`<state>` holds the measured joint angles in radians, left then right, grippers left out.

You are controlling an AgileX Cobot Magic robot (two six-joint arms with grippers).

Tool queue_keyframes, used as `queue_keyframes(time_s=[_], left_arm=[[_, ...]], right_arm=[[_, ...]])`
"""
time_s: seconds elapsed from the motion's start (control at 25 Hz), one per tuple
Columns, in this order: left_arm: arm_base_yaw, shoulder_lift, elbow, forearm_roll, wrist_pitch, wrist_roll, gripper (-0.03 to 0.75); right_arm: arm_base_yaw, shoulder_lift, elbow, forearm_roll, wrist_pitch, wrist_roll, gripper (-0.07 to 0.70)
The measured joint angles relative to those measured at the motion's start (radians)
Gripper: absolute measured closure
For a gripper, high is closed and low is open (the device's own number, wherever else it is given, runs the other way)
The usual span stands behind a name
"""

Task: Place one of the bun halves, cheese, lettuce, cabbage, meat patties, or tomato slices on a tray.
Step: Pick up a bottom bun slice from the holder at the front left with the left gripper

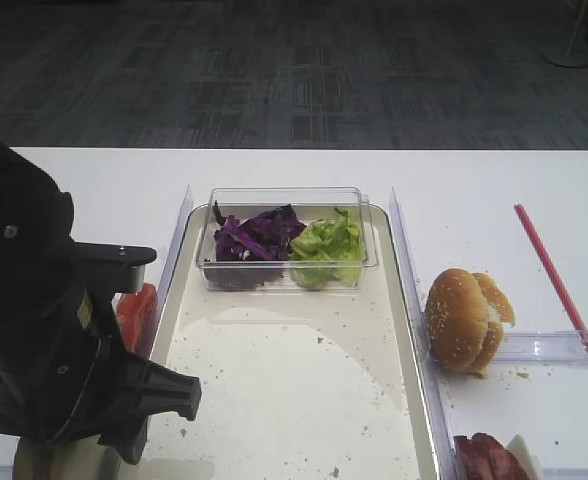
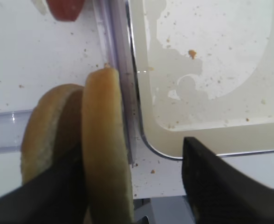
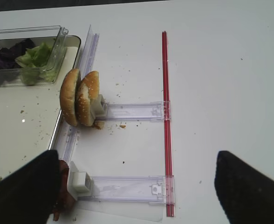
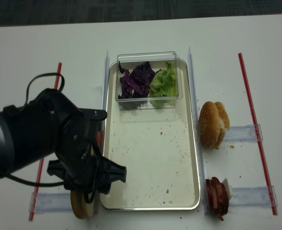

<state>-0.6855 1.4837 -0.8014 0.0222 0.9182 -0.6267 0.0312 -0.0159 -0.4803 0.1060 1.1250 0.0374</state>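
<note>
A white table (image 4: 146, 33) carries the tray (image 4: 193, 143), red strips (image 4: 256, 129) and clear plastic holders (image 4: 244, 133).

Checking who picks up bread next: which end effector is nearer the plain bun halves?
Left. The left end effector straddles one of the plain bun halves beside the tray; the right end effector hangs past the tray's right side, well short of the sesame bun.

A clear plastic tub (image 1: 287, 238) is sitting at the far end, its walls showing in the right wrist view too. Two golden sesame-seeded buns (image 4: 213, 123) are standing on edge against a clear plastic holder (image 3: 132, 111) on the white desk (image 1: 474, 180). Red strips (image 4: 255, 129) are lying along both sides, and dark carpet (image 1: 294, 70) is stretching beyond
</note>
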Motion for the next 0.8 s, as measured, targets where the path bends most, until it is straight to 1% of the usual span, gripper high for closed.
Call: queue_keyframes(time_s=[0.08,0.28,0.44,0.6,0.8], left_arm=[[0.000,0.000,0.000,0.000,0.000,0.000,0.380],[0.000,0.000,0.000,0.002,0.000,0.000,0.518],[0.000,0.000,0.000,0.017,0.000,0.000,0.609],[0.000,0.000,0.000,0.021,0.000,0.000,0.655],[0.000,0.000,0.000,0.021,0.000,0.000,0.671]], right_arm=[[0.000,0.000,0.000,0.000,0.000,0.000,-0.046],[0.000,0.000,0.000,0.000,0.000,0.000,-0.046],[0.000,0.000,0.000,0.000,0.000,0.000,-0.046],[0.000,0.000,0.000,0.000,0.000,0.000,-0.046],[0.000,0.000,0.000,0.000,0.000,0.000,-0.046]])
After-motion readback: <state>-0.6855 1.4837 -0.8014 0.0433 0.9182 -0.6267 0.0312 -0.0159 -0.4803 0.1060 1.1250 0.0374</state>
